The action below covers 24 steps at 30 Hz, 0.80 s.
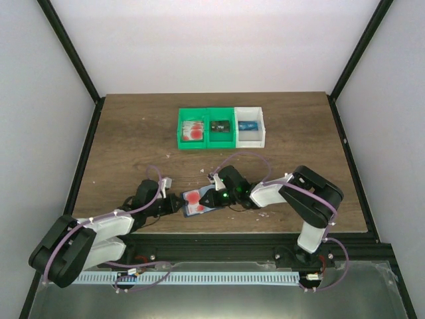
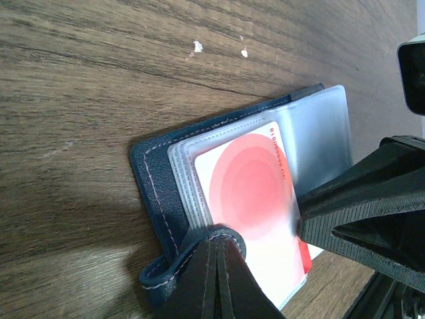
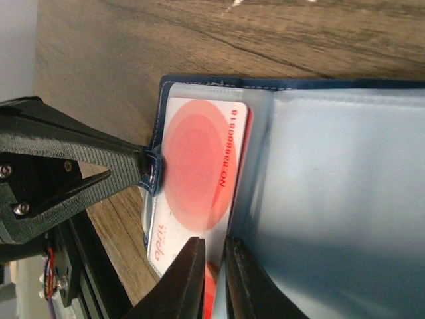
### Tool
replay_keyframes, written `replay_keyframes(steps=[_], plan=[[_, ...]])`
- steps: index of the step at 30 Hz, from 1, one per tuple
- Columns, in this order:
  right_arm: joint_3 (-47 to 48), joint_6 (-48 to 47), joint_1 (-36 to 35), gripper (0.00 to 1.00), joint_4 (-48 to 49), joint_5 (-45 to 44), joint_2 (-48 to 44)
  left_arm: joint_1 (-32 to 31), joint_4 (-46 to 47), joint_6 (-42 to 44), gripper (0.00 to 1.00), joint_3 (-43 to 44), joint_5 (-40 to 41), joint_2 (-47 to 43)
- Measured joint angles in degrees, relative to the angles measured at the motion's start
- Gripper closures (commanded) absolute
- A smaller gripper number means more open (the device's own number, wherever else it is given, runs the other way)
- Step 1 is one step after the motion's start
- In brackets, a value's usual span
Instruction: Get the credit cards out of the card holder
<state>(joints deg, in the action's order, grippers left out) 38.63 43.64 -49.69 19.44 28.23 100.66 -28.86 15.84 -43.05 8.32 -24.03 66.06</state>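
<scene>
On wood table (image 1: 133, 133), card holder (image 1: 199, 201), white walls (image 1: 212, 40)

card holder (image 1: 188, 207): navy outside, pale blue-grey pockets, open flat on the table (image 1: 133, 133), near edge | red-and-white card (image 2: 252, 193): big red circle, printed number, on the pocket stack, one end past the holder's edge | more red-and-white cards (image 1: 194, 130), dark card (image 1: 220, 125), blue card (image 1: 248, 125): in far bins (image 1: 180, 141), one kind each
</scene>
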Motion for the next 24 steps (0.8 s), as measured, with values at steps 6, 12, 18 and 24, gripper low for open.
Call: replay_keyframes(steps=[6,12,18,24], plan=[[-0.2,0.9,0.0,1.00,0.3,-0.3,0.0,0.0,0.1,0.0,1.00,-0.1,0.3,0.0],[-1.2,1.1,0.0,1.00,1.9,-0.3,-0.2,0.0,0.3,0.0,1.00,-0.1,0.5,0.1],[-2.8,1.3,0.0,1.00,3.3,-0.3,-1.6,0.0,0.4,0.0,1.00,-0.1,0.6,0.2],[-4.7,2.6,0.4,1.00,5.2,0.5,-2.4,0.0,0.8,0.0,1.00,-0.1,0.7,0.6]])
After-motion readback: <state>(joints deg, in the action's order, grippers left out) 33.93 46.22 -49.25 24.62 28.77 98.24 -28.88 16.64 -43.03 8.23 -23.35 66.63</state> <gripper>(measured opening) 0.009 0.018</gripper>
